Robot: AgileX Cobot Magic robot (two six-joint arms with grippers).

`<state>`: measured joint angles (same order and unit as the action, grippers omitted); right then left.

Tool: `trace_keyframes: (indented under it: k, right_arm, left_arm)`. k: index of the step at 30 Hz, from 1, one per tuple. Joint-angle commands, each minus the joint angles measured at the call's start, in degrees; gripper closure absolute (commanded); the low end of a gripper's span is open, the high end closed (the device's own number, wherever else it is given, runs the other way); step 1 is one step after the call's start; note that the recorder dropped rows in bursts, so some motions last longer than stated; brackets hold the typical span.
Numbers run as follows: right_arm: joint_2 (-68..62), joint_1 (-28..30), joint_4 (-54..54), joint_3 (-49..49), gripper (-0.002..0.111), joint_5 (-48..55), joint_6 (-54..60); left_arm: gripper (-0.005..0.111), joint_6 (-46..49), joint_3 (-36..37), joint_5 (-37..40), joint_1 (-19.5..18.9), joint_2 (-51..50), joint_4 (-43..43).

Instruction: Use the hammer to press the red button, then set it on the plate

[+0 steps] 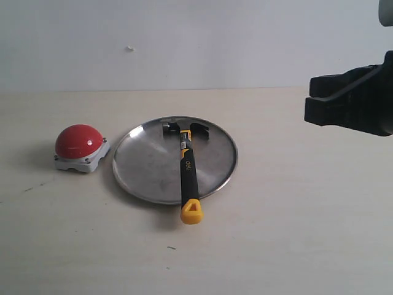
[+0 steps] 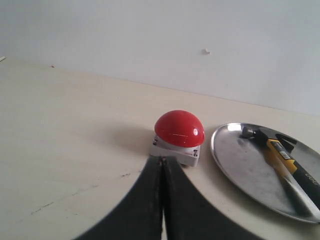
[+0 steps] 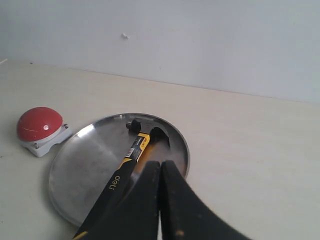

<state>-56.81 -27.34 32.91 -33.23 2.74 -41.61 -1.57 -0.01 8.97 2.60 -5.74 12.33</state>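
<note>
Hammer [image 1: 185,163] sits on the plate [image 1: 144,169] w/ handle end past the rim, so if you bump it, it could slide onto the counter [image 1: 307,215]. Both jaws clenched, empty.

One hammer [image 1: 186,166], one button [image 1: 78,140] — one plate [image 1: 147,166]

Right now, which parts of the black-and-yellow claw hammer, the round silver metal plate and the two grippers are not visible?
- hammer: yellow end cut off by the frame edge in both wrist views.
- plate: part of rim behind the right gripper, right wrist view.
- left gripper: outside the exterior view.
</note>
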Motion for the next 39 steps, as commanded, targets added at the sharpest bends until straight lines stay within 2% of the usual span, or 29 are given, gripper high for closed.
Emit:
trace_keyframes:
  k: [1, 12, 14, 15, 16, 17, 19, 24, 27, 35, 39]
  right_arm:
    - [0.4, 0.1, 0.0, 0.3, 0.108, -0.1, -0.1]
    - [1.7, 0.6, 1.0, 0.3, 0.108, 0.0, 1.6]
    - [8.1, 4.3, 0.5, 0.4, 0.108, 2.4, 2.6]
    - [14.8, 8.6, -1.9, 1.6, 0.108, 4.6, 2.5]
    - [18.0, 10.6, -2.7, 2.6, 0.108, 5.5, 2.5]
    - [26.7, 15.7, -4.0, 4.5, 0.108, 8.3, 2.5]
    - [38.0, 20.9, -3.5, 6.1, 0.108, 13.5, 2.7]
    - [56.3, 22.0, 0.4, 7.3, 0.108, 22.8, 3.0]
    - [56.8, 22.0, -0.1, 9.3, 0.108, 22.8, 3.4]
    - [56.8, 22.0, -29.8, 18.6, 0.108, 15.3, 40.7]
    - [56.8, 22.0, -32.9, 23.3, 0.108, 13.1, 45.0]
  left_arm:
    - [0.107, -0.4, 0.0, -0.6, 0.4, 0.3, 0.5]
    - [0.107, -0.4, 0.0, -0.6, 0.4, 0.3, 0.5]
    - [0.107, -0.4, 0.0, -0.6, 0.4, 0.3, 0.5]
    - [0.107, -0.4, 0.0, -0.6, 0.4, 0.3, 0.5]
    - [0.107, -0.4, 0.0, -0.6, 0.4, 0.3, 0.5]
    - [0.107, -0.4, 0.0, -0.6, 0.4, 0.3, 0.5]
    - [0.107, -0.4, 0.0, -0.6, 0.4, 0.3, 0.5]
    - [0.107, -0.4, 0.0, -0.6, 0.4, 0.3, 0.5]
    - [0.107, -0.4, 0.0, -0.6, 0.4, 0.3, 0.5]
    - [0.107, -0.4, 0.0, -0.6, 0.4, 0.3, 0.5]
    - [0.107, -0.4, 0.0, -0.6, 0.4, 0.3, 0.5]
